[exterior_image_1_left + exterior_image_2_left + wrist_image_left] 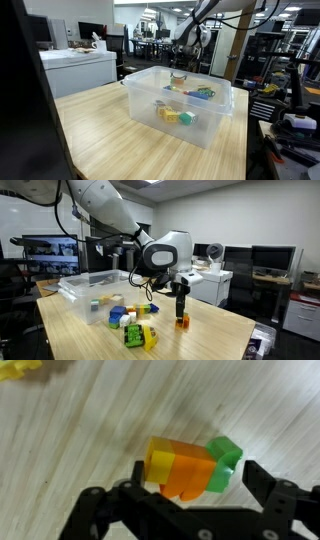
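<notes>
One arm (pixel 108 210) reaches straight down, its claw (pixel 180 308) wide open and empty over the yellow-orange-green block (pixel 185 470).

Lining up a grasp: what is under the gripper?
A yellow, orange and green block on the wooden table, between the open gripper fingers. Its near edge is covered by the gripper.

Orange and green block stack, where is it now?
The block stack lies on the table between the fingers of the open gripper in the wrist view, apart from the block pile beside the clear bin.
</notes>
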`<state>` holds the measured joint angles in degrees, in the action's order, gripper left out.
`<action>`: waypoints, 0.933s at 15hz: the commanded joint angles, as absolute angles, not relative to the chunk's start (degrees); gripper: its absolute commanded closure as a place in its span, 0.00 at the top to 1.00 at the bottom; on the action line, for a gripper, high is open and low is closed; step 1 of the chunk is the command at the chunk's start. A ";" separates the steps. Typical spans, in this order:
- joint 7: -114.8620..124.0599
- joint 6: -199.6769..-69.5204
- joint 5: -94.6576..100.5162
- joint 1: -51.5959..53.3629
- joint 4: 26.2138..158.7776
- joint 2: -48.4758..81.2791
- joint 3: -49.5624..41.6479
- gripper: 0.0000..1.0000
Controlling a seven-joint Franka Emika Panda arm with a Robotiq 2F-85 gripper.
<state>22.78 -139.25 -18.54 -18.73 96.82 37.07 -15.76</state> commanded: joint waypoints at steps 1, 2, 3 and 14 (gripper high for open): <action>22.02 -137.64 -17.88 -19.71 96.62 37.87 -15.41 1.00; 22.09 -137.66 -17.70 -19.66 96.67 38.02 -15.55 1.00; 22.07 -137.68 -17.58 -19.63 96.74 38.10 -15.64 1.00; 20.67 -138.01 -15.84 -19.52 97.64 39.48 -16.14 1.00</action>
<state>22.37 -138.72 -17.41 -18.87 96.88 39.16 -16.27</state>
